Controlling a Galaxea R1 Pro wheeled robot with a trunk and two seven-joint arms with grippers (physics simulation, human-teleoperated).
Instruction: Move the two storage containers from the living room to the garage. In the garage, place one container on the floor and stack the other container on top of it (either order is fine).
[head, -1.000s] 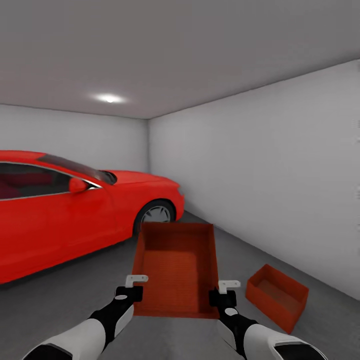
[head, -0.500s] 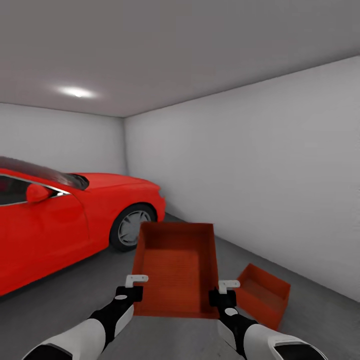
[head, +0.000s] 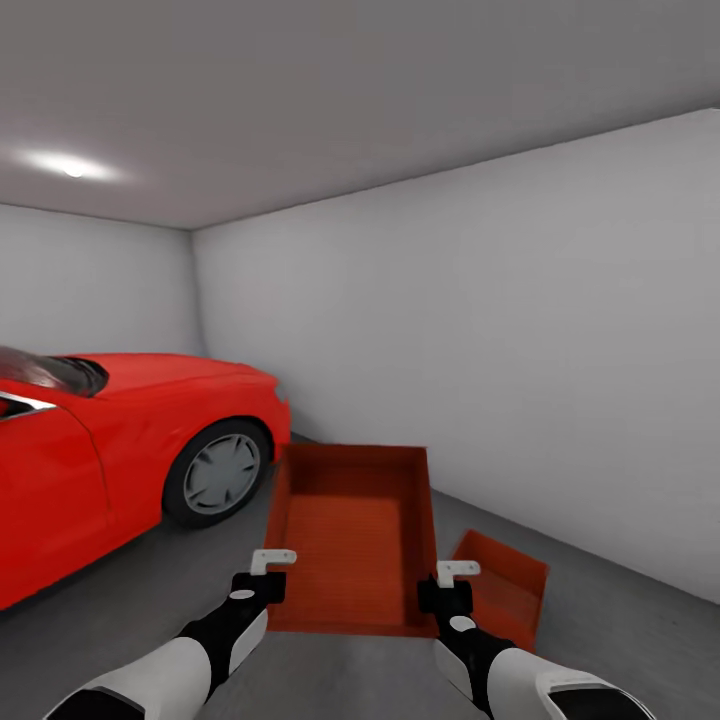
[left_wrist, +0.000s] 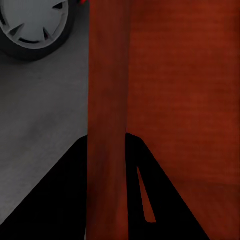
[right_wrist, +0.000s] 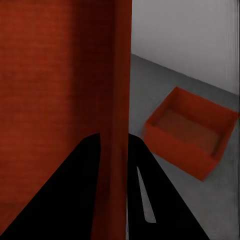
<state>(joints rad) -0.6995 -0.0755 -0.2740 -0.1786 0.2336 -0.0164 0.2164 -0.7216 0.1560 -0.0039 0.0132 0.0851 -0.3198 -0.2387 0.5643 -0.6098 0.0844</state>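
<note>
I am in the garage, holding one red-orange storage container (head: 350, 535) in front of me above the floor (head: 150, 600). My left gripper (head: 272, 562) is shut on its left wall (left_wrist: 107, 125). My right gripper (head: 457, 572) is shut on its right wall (right_wrist: 120, 100). The second storage container (head: 500, 585) sits on the dark grey floor to the lower right, partly hidden behind the held one. It also appears in the right wrist view (right_wrist: 192, 130), lying apart from the held box.
The red car (head: 110, 450) stands at the left, its front wheel (head: 215, 472) close to the held box's far left corner. A pale grey wall (head: 520, 340) runs along the right. Bare floor lies between the car and the wall.
The whole view has swung to the right: the car and the floor container have slid leftward in the picture. The held container and both grippers keep their place in front of me.
</note>
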